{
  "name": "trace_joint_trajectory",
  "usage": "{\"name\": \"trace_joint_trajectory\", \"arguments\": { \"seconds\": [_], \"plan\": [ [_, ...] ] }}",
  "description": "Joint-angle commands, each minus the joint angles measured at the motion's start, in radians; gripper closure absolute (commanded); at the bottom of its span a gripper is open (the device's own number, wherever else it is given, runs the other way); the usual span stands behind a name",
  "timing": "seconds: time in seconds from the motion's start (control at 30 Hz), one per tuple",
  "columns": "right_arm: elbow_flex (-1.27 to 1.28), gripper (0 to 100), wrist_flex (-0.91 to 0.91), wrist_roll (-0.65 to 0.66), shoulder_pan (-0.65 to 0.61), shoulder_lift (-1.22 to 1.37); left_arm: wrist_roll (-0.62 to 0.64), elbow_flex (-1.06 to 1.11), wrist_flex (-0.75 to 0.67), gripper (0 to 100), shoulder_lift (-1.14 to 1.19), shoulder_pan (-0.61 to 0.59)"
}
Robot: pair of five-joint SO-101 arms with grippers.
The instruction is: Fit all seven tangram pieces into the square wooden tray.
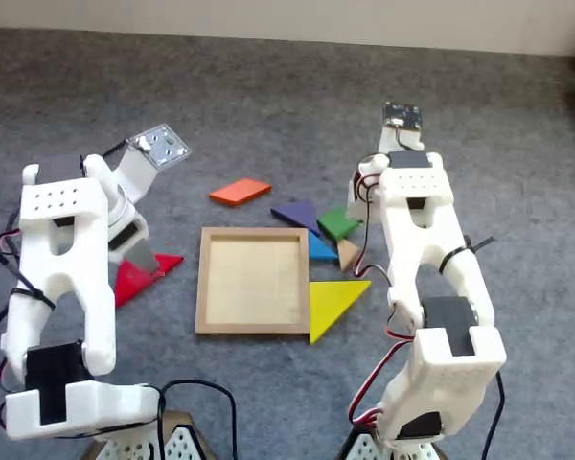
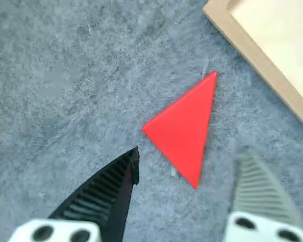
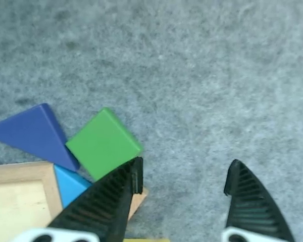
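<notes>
The square wooden tray (image 1: 203, 287) lies empty at the table's middle. Left of it lies a red triangle (image 2: 184, 128); my left gripper (image 2: 190, 154) hovers open just above it, one finger on each side. Right of the tray are a dark blue triangle (image 3: 33, 132), a green square (image 3: 103, 143), a light blue triangle (image 3: 70, 184) and a tan triangle (image 3: 137, 199). My right gripper (image 3: 186, 162) is open over bare carpet beside the green square. A yellow triangle (image 1: 333, 302) touches the tray's right edge. An orange parallelogram (image 1: 240, 192) lies beyond the tray.
Grey carpet covers the whole table. Both arm bases (image 1: 86, 402) stand at the near edge with cables trailing. The far edge of the carpet holds no pieces. The tray's rim (image 2: 252, 50) runs close to the red triangle.
</notes>
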Motion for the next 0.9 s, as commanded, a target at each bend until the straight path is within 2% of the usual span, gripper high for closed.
{"name": "trace_joint_trajectory", "arguments": {
  "seconds": [0.0,0.17,0.3,0.43,0.63,0.73,0.87],
  "plan": [
    [-0.004,73.8,-0.013,-0.002,0.015,-0.021,0.008,0.073,-0.092,60,-0.044,-0.027],
    [-0.004,73.8,-0.013,-0.002,0.015,-0.021,0.006,0.226,-0.285,60,-0.041,-0.028],
    [-0.004,73.8,-0.013,-0.002,0.015,-0.019,0.009,0.206,-0.344,60,0.051,-0.047],
    [-0.004,73.8,-0.013,-0.002,0.015,-0.018,0.012,0.038,-0.334,60,0.252,-0.087],
    [-0.004,73.8,-0.013,-0.002,0.015,-0.018,0.005,-0.180,-0.169,60,0.479,-0.097],
    [-0.004,73.8,-0.013,-0.002,0.015,-0.018,0.005,-0.209,-0.167,61,0.529,-0.094],
    [-0.007,73.8,-0.013,-0.002,0.015,-0.018,0.005,-0.206,-0.163,67,0.538,-0.074]
  ]
}}
